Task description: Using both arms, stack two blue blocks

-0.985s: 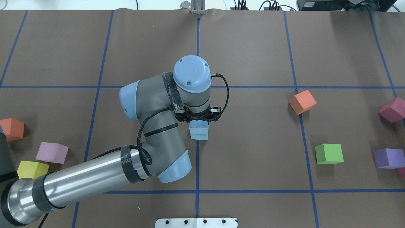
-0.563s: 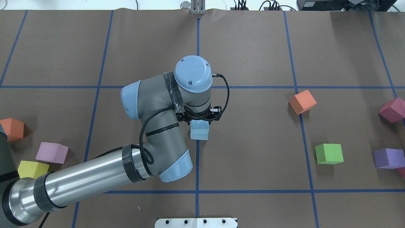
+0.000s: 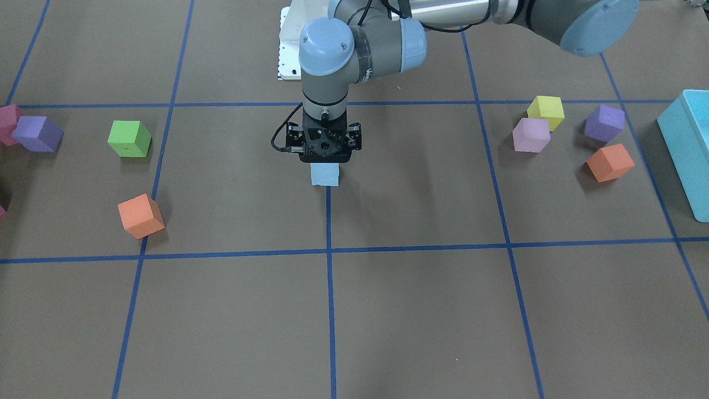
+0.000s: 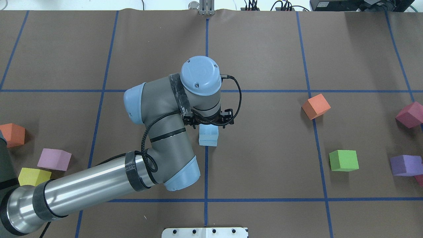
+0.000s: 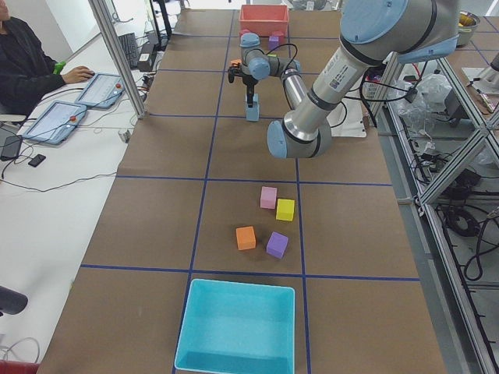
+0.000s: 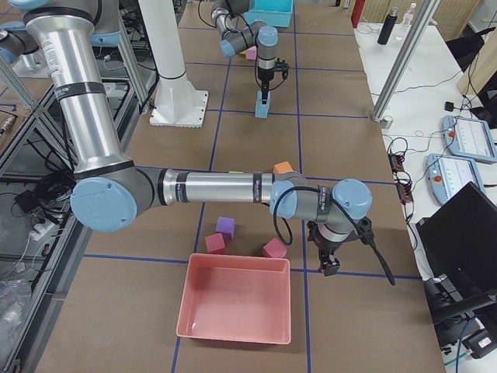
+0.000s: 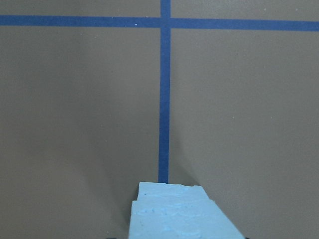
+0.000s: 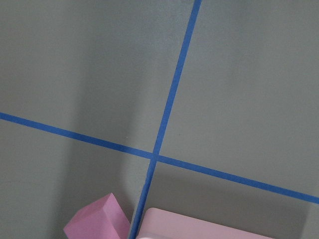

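Two pale blue blocks stand stacked on the centre tape line; the top one sits on the lower one, slightly offset. The stack also shows in the front view and in the left wrist view. My left gripper hangs straight down over the stack, jaws open, straddling the top block. My right gripper shows only in the exterior right view, low over the table by the pink bin; I cannot tell whether it is open or shut.
Orange, green, purple and magenta cubes lie on the right. Orange, lilac and yellow cubes lie on the left. A turquoise bin and a pink bin stand at the table's ends.
The left gripper lowered the held blue block onto the other one. Its jaws have since spread and the wrist has lifted slightly. The stack stays put.
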Controlling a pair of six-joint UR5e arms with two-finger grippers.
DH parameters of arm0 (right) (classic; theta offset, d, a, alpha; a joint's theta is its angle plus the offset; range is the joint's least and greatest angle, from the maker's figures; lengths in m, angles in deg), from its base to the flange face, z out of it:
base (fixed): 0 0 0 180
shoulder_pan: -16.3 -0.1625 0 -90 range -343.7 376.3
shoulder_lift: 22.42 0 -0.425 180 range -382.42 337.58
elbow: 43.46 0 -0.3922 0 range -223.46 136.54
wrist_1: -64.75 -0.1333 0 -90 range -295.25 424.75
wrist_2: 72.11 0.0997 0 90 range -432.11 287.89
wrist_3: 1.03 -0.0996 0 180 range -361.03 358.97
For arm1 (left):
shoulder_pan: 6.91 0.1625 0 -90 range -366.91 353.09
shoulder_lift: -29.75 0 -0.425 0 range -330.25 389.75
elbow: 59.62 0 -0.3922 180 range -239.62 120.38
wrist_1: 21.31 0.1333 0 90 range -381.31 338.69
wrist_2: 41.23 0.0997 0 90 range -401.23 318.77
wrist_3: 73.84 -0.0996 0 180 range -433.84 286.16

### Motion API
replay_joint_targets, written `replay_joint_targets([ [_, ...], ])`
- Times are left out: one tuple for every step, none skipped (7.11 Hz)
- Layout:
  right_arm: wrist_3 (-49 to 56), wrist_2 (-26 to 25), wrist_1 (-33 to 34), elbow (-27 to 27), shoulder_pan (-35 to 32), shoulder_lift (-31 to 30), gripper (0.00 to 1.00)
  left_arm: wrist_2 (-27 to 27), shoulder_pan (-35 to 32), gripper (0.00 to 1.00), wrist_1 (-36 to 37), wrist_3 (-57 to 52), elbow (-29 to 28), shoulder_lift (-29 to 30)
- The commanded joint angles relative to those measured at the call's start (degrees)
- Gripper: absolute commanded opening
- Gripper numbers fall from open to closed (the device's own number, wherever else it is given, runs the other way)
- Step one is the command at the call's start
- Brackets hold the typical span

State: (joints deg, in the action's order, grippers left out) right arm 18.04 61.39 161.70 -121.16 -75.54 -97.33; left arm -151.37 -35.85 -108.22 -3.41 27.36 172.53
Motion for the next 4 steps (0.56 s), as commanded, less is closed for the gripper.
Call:
replay_joint_targets([
  [0.0,0.0,0.0,0.0,0.0,-0.1,1.00,-4.4,-5.6,0.98,2.9,-4.7,7.8,-2.5],
  [-0.1,0.0,0.0,0.0,0.0,-0.3,1.00,-9.3,-12.1,0.98,5.8,-10.7,12.8,-6.1],
  [-0.2,0.1,0.0,-0.1,-0.1,-0.5,1.00,-13.4,-19.0,0.98,7.8,-18.8,18.8,-12.3],
  [-0.2,0.1,0.1,-0.3,-0.1,-0.3,1.00,-18.0,-26.5,0.98,9.7,-27.1,23.5,-19.4],
])
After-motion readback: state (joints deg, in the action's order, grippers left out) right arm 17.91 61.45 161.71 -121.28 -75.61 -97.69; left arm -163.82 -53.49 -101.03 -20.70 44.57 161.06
